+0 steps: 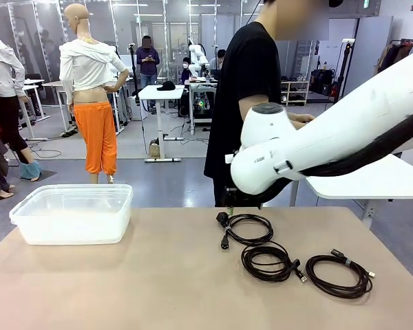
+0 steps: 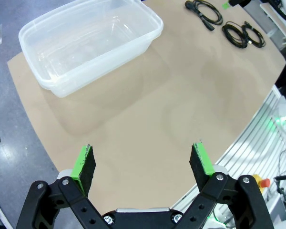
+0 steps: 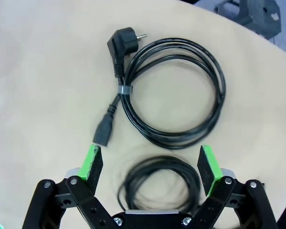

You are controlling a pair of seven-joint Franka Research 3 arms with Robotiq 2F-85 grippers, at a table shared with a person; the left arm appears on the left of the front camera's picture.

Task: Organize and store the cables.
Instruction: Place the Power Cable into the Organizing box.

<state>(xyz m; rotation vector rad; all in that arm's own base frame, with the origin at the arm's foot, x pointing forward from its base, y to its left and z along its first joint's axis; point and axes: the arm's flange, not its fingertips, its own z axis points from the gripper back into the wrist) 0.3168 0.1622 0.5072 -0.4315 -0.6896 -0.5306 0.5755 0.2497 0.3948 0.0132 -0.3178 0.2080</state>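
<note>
Three coiled cables (image 1: 265,276) lie right of the empty plastic bin (image 1: 72,230) likely meant to store them, the right tool (image 3: 151,155) hovering open above, the left tool (image 2: 142,152) open too.

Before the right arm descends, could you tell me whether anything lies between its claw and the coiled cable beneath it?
Nothing visible does. The open right claw hangs above the coiled cable with bare space between; the power cord lies beyond it on the table, not across it.
</note>
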